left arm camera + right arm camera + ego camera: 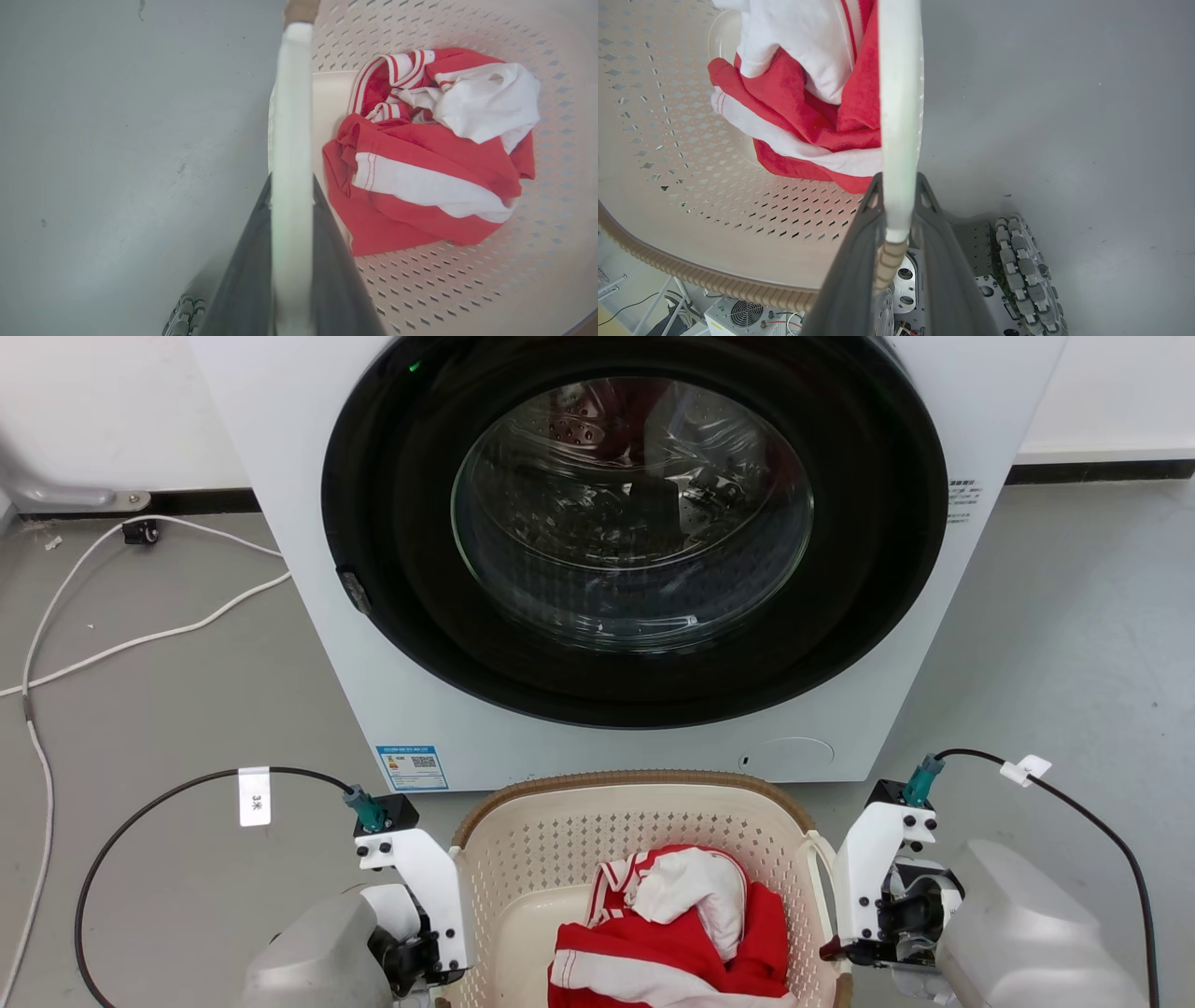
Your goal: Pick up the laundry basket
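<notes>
Left gripper sits at the basket's left side, dark fingers pinched narrow on the left handle; the white strip runs straight out between them along the finger line. Left forearm comes in from the lower corner, wrist angled in toward the basket wall. Laundry basket is centred between both arms, low, just in front of the washer, with a red-and-white garment inside. Handles lie on the left-right line, each arm nearest its own. Right gripper mirrors this, clamped on the right handle. Cannot tell if the base is off the floor. Lift likely needs both arms rising evenly.
</notes>
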Tool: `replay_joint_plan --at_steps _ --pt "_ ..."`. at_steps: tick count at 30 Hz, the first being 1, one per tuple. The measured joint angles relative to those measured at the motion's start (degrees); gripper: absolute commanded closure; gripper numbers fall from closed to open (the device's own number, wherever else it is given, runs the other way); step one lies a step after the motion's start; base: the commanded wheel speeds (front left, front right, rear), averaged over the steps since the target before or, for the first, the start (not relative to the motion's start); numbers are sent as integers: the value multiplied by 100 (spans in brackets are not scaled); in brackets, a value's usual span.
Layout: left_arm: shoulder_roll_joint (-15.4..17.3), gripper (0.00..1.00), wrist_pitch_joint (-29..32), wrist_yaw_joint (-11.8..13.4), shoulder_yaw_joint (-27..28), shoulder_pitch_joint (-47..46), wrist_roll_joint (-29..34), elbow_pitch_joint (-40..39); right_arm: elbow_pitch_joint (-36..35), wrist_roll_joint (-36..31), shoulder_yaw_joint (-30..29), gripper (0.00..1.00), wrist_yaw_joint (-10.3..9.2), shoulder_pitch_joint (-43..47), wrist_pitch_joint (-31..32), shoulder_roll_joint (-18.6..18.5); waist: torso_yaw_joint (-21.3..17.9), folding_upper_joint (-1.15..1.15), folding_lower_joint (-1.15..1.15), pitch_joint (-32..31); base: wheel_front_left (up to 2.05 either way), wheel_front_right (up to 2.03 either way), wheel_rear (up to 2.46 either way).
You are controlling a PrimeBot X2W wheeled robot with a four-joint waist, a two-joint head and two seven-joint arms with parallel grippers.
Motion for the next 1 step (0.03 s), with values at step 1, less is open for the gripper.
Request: replay_joint_plan --at_steps 1 --pt "0 100 0 0 -4 2 -4 0 0 0 1 100 0 1 0 0 -1 0 0 1 0 0 0"
